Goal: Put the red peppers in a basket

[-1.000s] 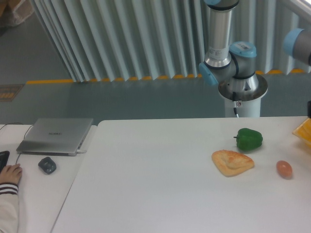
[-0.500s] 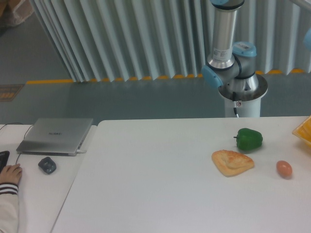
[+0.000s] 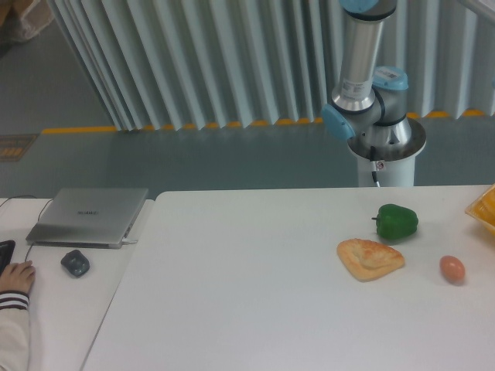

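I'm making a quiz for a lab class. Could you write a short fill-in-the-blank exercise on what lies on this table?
1. The pepper on the table is ____ in colour.
2. The bread piece lies directly in front of the ____.
3. The small egg lies to the ____ of the bread piece.
4. The basket shows only at the ____ edge of the picture.

Missing words: green; pepper; right; right

A robotics lab or test cell, it seems: the arm point(image 3: 363, 85) stands on a round pedestal point(image 3: 385, 154) behind a white table point(image 3: 255, 309). Beyond it run a grey concrete floor with a yellow safety line point(image 3: 85, 129) and corrugated wall panels point(image 3: 193, 62). Far from the arm, an operator's hand point(image 3: 15, 276) rests near a mouse point(image 3: 75, 263) and closed laptop point(image 3: 87, 216).
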Robot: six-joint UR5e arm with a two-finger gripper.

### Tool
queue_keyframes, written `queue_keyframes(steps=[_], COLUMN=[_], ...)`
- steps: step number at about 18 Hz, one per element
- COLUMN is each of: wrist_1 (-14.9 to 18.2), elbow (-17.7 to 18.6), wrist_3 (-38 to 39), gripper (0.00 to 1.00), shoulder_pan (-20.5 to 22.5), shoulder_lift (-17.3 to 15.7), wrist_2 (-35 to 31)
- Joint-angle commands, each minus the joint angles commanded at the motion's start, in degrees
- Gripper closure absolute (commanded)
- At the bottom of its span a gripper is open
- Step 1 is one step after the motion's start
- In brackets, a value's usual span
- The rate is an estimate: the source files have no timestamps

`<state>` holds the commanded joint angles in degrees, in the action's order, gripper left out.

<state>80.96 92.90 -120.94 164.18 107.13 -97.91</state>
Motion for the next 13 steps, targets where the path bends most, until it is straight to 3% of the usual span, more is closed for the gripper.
queue_keyframes(steps=[2,4,10,13], wrist_1=[-0.3,-0.1,-0.5,-0.5], elbow=[0.1,0.0,-0.2,-1.5], wrist_3=[0.0,0.6,3.6,6.3], gripper=[0.28,0.00,0.00,0.00], shoulder_pan=[0.0,0.0,-0.3,-1.1], shoulder_lift=[0.1,0.1,-0.6,-1.9], wrist_2=[0.1,0.2,0.6,5.3])
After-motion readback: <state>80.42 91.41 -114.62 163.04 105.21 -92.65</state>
